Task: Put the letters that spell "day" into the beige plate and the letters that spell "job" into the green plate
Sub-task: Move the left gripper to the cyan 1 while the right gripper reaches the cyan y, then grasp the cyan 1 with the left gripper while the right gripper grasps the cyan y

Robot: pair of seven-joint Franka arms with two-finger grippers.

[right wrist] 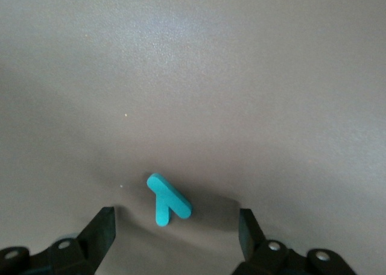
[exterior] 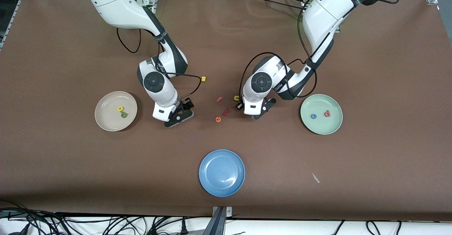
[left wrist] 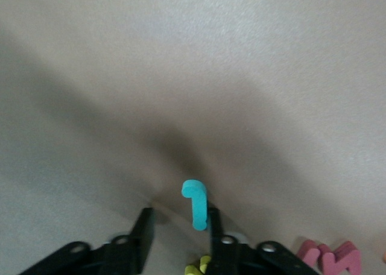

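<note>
The beige plate [exterior: 106, 120], toward the right arm's end of the table, holds two of its three letters: the yellow a [exterior: 120, 109] and the green d [exterior: 123, 115], touching each other. The green plate [exterior: 328, 127], toward the left arm's end, holds two of its three as well: the blue o [exterior: 313, 116] and the salmon b [exterior: 327, 113], just apart. So each word looks one letter short, the y and the j, and both arms are down on the table going after them.

The blue plate [exterior: 221, 172], nearest the front camera, has nothing in it and no part in the task.

The right gripper [right wrist: 175, 230] is low over the cloth beside the beige plate, its fingers spread wide on either side of the teal y [right wrist: 167, 205], which lies flat between them, untouched.

The left gripper [left wrist: 180, 233] is low between the loose letters and the green plate. Its fingers are partly drawn in around the teal j [left wrist: 196, 204]: one finger touches the letter, the other is still apart, so it is not yet a pinch.

Spare letters lie between the arms: a yellow s [exterior: 203, 78], pink f [exterior: 219, 99], yellow u [exterior: 236, 97], a dark pink zigzag letter [exterior: 226, 112] and an orange e [exterior: 218, 119].

In the front view neither the y nor the j can be seen; the wrists cover them, so they show only in the wrist views. The lower end of the j is beside a finger.
</note>
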